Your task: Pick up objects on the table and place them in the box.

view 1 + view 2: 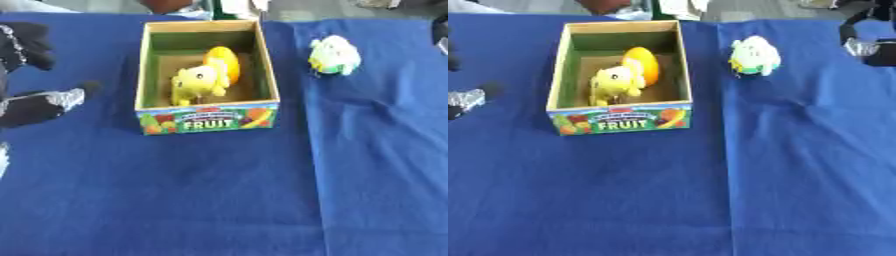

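Note:
A cardboard box (207, 116) with "FRUIT" printed on its front stands at the back middle of the blue cloth. Inside it lie a yellow plush toy (198, 82) and an orange round thing (224, 62) behind it. A white and green toy (333, 55) sits on the cloth to the right of the box, apart from it. My left hand (39, 104) shows at the left edge, level with the box, open and holding nothing. My right hand (871, 44) is only partly seen at the upper right edge, to the right of the white and green toy.
The blue cloth (219, 190) covers the whole table, with a fold line running down its right half. A few things and a person show beyond the far edge.

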You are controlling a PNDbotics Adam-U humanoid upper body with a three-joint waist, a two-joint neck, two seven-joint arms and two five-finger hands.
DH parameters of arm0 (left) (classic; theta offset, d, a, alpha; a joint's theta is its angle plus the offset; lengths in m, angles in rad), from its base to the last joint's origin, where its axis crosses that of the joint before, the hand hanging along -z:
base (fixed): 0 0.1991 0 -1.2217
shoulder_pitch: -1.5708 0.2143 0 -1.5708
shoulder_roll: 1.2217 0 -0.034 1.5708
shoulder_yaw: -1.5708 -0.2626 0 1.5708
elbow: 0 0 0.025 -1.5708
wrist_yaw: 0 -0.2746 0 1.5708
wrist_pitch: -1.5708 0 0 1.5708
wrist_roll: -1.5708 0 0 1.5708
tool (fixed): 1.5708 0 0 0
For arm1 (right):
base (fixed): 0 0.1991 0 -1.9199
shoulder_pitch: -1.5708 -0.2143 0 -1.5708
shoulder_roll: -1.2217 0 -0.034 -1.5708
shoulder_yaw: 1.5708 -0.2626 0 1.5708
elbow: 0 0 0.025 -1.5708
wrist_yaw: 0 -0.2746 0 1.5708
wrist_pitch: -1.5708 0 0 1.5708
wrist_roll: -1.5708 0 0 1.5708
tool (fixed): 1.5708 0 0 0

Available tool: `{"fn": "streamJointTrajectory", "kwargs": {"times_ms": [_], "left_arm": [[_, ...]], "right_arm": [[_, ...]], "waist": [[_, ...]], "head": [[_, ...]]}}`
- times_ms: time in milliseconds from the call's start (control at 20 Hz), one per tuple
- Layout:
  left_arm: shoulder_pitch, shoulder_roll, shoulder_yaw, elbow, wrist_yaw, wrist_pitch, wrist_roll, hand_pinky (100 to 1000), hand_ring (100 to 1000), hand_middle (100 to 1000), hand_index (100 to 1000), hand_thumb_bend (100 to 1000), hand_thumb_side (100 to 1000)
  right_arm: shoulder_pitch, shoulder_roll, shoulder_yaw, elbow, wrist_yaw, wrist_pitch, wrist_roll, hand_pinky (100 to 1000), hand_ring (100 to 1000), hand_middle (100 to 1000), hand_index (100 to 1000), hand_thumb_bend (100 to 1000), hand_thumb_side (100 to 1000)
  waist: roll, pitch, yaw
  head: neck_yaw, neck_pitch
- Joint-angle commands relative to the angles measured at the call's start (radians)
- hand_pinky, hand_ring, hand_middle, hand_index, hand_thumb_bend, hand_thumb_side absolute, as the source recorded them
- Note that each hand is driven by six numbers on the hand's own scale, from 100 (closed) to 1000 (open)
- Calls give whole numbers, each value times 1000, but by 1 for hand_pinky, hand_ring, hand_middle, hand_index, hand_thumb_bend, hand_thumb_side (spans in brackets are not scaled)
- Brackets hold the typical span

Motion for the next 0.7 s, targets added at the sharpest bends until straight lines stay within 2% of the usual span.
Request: {"fn": "streamJointTrajectory", "kwargs": {"times_ms": [50, 150, 300, 450, 700], "left_arm": [[9, 1, 14, -32, 11, 0, 1, 539, 520, 531, 715, 803, 100], [18, -12, 13, -34, 16, 4, -5, 538, 519, 530, 715, 805, 100], [25, -32, 12, -35, 16, 5, -11, 538, 519, 530, 715, 806, 100], [29, -47, 12, -35, 19, 5, -12, 537, 519, 529, 714, 808, 100], [32, -64, 5, -40, 26, 5, -22, 537, 519, 529, 715, 809, 100]], "right_arm": [[-58, 41, -41, 114, 251, -63, -75, 700, 926, 774, 907, 106, 100], [-78, 75, -58, 173, 397, -87, -163, 704, 932, 778, 913, 105, 100], [-96, 109, -70, 239, 527, -90, -259, 714, 941, 787, 918, 113, 119], [-110, 133, -76, 285, 603, -86, -323, 718, 945, 794, 922, 116, 139], [-133, 165, -83, 323, 674, -70, -387, 736, 960, 812, 927, 139, 168]], "waist": [[0, -23, 5], [1, -23, 9], [0, -24, 16], [0, -24, 22], [0, -23, 36]], "head": [[-11, 8], [-15, 9], [-21, 9], [-25, 9], [-36, 7]]}}
